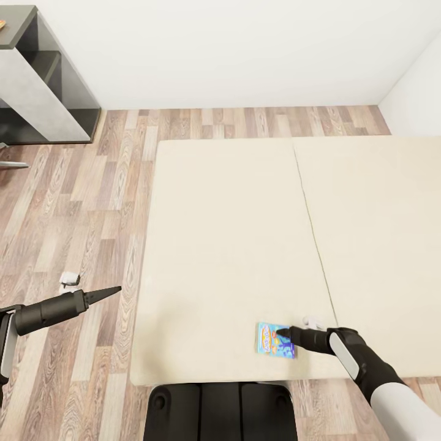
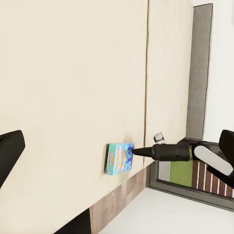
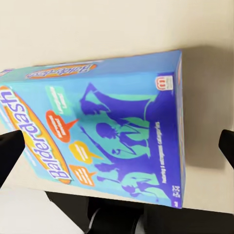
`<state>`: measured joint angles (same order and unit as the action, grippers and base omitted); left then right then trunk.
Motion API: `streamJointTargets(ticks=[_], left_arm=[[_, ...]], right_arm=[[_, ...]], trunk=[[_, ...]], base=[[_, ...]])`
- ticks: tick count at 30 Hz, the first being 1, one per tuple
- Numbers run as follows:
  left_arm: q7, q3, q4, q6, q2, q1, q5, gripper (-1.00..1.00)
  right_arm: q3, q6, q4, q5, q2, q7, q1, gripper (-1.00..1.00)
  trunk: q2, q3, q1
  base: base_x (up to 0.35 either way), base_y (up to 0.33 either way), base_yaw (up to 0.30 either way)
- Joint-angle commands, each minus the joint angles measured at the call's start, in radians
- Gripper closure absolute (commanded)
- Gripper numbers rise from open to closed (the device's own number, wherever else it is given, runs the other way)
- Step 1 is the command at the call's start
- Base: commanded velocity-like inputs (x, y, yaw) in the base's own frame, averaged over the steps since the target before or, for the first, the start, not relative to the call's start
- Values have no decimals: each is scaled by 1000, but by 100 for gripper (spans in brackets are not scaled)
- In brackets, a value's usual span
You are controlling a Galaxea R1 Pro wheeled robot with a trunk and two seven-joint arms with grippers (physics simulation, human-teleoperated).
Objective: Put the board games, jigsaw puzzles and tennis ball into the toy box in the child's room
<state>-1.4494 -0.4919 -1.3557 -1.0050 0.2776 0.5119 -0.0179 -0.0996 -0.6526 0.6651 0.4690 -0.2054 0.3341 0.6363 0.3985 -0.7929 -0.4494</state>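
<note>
Blue board game [image 1: 275, 340] lies flat near the bed's [image 1: 233, 245] near edge. Right end effector [image 1: 283, 332] spread over it, not clamped. Likely light, stiff, slick cardboard: pinch across narrow sides. Left end effector [image 1: 113, 290] spread open, over floor.

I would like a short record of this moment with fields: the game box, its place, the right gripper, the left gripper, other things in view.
game box: blue board game, printed "Balderdash"
place: flat on the cream bed, near its front edge
right gripper: right gripper at the box, fingers spread either side, open
left gripper: left gripper over the wood floor, fingers wide apart
other: grey table at far left
</note>
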Motion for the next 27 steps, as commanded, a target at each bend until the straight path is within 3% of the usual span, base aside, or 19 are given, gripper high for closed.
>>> streamJointTargets(ticks=[1, 8, 17, 27], left_arm=[[-5, -1, 0, -11, 0, 0, -2, -100], [-5, -1, 0, -11, 0, 0, -2, -100], [-5, -1, 0, -11, 0, 0, -2, -100], [-5, -1, 0, -11, 0, 0, -2, -100]], right_arm=[[-4, -3, 0, -2, 0, 2, 0, -100], [-27, -1, -3, -38, 4, 0, 0, -100], [-32, 41, -1, -46, 42, 1, 0, -100], [-31, 68, 1, -46, 60, 1, 0, -100]], trunk=[[2, -1, -1], [2, -1, -1], [2, -1, -1], [2, -1, -1]], base=[[0, 0, 0], [0, 0, 0], [0, 0, 0], [0, 0, 0]])
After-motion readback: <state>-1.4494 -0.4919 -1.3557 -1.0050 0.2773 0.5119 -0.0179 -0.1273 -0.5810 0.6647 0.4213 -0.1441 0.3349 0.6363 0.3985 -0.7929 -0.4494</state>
